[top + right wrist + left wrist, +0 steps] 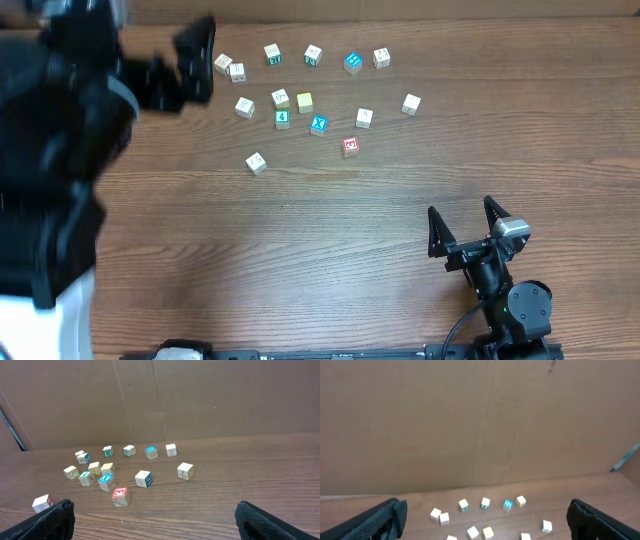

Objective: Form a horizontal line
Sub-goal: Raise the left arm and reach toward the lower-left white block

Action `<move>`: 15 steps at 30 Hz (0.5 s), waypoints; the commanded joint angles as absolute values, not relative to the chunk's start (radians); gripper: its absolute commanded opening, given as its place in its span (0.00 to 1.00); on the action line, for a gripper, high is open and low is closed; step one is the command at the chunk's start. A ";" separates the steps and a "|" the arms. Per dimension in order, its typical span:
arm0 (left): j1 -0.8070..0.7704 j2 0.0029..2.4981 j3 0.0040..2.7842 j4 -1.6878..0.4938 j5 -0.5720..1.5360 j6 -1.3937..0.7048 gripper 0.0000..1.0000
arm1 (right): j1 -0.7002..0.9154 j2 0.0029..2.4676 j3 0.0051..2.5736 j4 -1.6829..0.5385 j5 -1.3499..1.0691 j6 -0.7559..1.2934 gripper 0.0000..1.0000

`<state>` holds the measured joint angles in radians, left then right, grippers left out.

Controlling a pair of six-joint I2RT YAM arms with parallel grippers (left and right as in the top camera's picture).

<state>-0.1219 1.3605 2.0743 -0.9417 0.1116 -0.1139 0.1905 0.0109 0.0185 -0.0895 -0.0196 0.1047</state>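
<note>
Small wooden letter cubes lie scattered at the table's far side, forming no line. The blue cube with a white X (319, 125) (106, 481) sits beside a teal-green faced cube (283, 118) (86, 478). Pale cream cubes (281, 98) (364, 118) (143, 478) lie close by. My left gripper (200, 62) (487, 517) hovers open at the cluster's left end, holding nothing. My right gripper (462, 215) (155, 510) stands open and empty near the front right, well short of the cubes.
A red-faced cube (350, 146) (120, 496) lies near the front, a yellow-green one (304, 102) (488, 533) mid-cluster. Several more cubes form a loose back row (313, 55) (485, 503). A lone cream cube (256, 163) sits front left. A brown board stands behind the table.
</note>
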 commanded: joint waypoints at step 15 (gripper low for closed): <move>-0.117 1.777 2.425 -1.152 0.125 -0.035 1.00 | 0.188 0.002 0.008 -0.084 -0.020 0.103 1.00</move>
